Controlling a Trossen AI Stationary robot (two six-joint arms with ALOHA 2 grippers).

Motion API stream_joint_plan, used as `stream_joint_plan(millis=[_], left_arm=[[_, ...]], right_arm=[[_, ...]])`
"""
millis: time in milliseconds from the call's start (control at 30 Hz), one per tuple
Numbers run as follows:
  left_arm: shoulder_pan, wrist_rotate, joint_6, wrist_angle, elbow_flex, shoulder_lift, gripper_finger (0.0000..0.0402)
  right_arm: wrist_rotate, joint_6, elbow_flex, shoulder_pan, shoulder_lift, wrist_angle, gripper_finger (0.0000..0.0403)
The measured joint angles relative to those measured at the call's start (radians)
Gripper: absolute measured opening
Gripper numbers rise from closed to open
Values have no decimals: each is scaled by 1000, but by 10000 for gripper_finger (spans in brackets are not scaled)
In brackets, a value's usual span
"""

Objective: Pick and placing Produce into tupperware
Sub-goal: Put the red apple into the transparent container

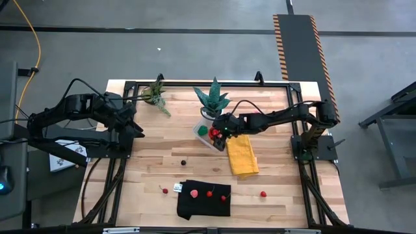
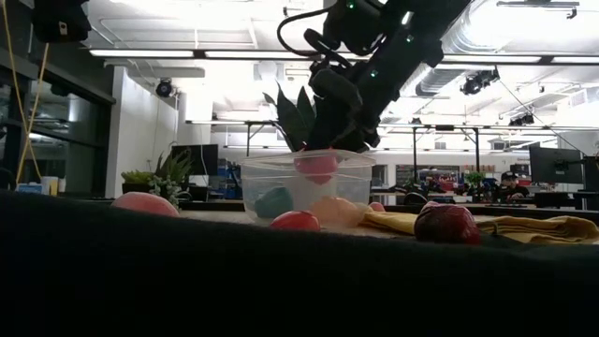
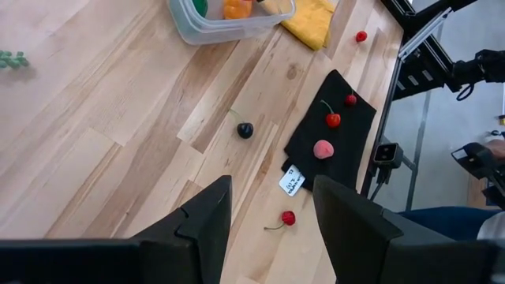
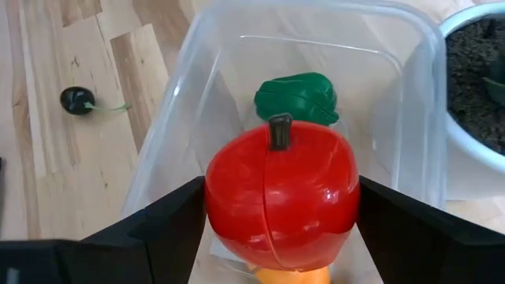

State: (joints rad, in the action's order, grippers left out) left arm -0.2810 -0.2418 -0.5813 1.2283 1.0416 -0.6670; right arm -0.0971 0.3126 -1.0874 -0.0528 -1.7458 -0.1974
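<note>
Placing step: right pincer (image 4: 276, 217), clamped on the red apple (image 4: 278, 193) over the tupperware (image 4: 197, 71), must next release; left pincer (image 3: 268, 217) waits, apart.

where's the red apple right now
The red apple sits between the fingers of the right gripper, over the open tupperware mid-table, just above a green toy inside and beside the white plant pot.

orange piece (image 4: 292, 275) mostly hidden under red apple (image 4: 280, 193), tupperware (image 4: 197, 47) cropped
</note>
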Motion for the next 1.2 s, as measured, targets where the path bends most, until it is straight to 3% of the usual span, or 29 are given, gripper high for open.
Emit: stream_joint_plan(millis=[1200], left_arm=[[0,0,4,0,0,0,168]], right_arm=[[45,53,0,0,0,9,297]])
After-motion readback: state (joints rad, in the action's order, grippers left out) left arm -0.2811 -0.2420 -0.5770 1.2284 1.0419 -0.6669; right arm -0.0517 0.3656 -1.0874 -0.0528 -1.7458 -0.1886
